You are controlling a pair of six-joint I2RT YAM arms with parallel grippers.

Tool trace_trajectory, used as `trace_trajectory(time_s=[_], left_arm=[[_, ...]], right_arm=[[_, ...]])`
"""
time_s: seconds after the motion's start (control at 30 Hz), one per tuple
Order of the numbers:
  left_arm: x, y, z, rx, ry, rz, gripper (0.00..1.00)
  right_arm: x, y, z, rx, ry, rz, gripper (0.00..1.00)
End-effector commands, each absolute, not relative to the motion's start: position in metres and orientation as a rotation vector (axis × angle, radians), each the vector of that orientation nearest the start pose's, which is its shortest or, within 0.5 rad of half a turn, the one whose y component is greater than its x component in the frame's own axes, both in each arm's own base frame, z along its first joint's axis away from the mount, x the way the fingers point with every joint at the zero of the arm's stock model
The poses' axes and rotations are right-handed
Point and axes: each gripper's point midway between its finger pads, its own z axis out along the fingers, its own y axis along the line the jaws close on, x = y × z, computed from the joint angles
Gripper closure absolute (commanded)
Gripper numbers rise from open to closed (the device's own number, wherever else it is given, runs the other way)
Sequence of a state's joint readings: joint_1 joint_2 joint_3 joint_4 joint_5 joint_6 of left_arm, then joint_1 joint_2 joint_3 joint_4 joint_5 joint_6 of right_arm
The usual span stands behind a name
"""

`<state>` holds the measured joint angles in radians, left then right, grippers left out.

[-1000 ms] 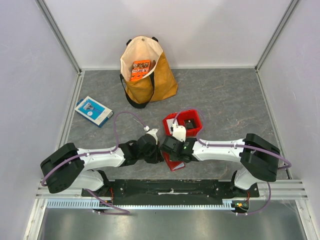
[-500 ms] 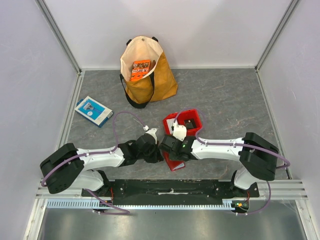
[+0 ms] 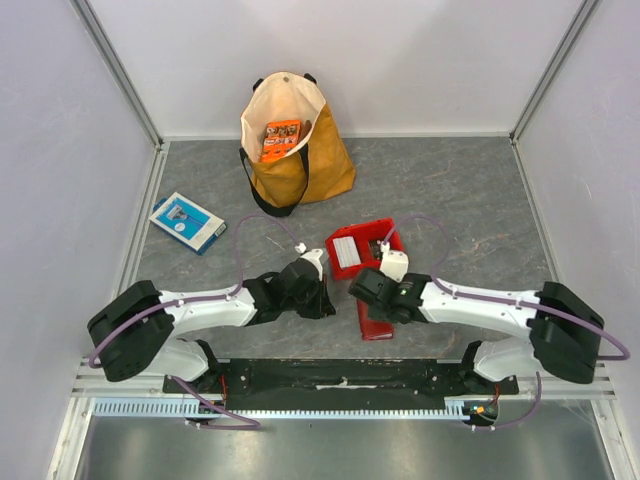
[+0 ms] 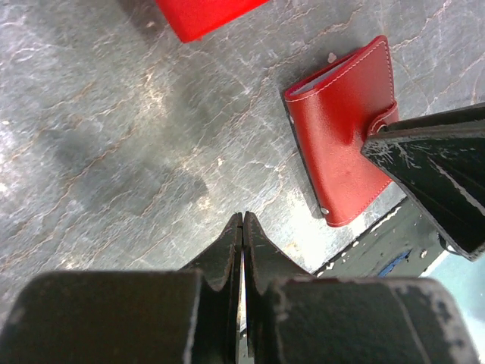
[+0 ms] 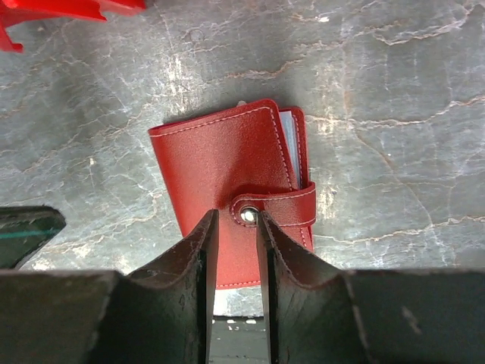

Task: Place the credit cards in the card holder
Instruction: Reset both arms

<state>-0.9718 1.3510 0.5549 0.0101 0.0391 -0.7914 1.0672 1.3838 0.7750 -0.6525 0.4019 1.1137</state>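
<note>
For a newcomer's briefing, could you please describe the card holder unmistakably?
Find the red bin midway across the table; on its near side lies the card holder. Unlike the open-topped bin, it is a flat stitched red wallet with a snap tab.

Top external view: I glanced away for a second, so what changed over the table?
The right gripper swung right, and the card holder shifted right beneath it, opening a gap from the left gripper, which barely moved. The red bin, tote bag and blue-and-white box stayed put.
</note>
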Motion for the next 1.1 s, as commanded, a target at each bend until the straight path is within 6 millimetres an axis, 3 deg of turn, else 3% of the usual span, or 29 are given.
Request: trace_trajectory(time_s=[0.0, 0.07, 0.2, 0.37, 0.6, 0.77, 1.07], left_arm=[[0.164, -0.309, 0.052, 0.322, 2.502, -0.874, 0.95], [0.163, -0.311, 0.051, 0.331, 2.507, -0.88, 0.94], [0.162, -0.315, 0.05, 0.351, 2.517, -0.892, 0.93], [0.16, -0.325, 0.049, 0.375, 2.521, -0.937, 0.9], [0.158, -0.34, 0.049, 0.386, 2.537, -1.014, 0.87], [0.156, -0.334, 0.04, 0.346, 2.566, -0.998, 0.87], [0.157, -0.318, 0.033, 0.237, 2.596, -0.921, 0.87]], right_arm=[[0.166, 0.205, 0.059, 0.252, 2.546, 0.189, 0.66], [0.17, 0.2, 0.069, 0.3, 2.501, 0.242, 0.62], [0.174, 0.178, 0.069, 0.396, 2.481, 0.257, 0.57], [0.172, 0.152, 0.042, 0.487, 2.542, 0.206, 0.46], [0.177, 0.18, 0.024, 0.395, 2.611, 0.402, 0.43], [0.165, 0.201, 0.015, 0.35, 2.677, 0.533, 0.43], [0.14, 0.238, 0.027, 0.289, 2.681, 0.627, 0.43]])
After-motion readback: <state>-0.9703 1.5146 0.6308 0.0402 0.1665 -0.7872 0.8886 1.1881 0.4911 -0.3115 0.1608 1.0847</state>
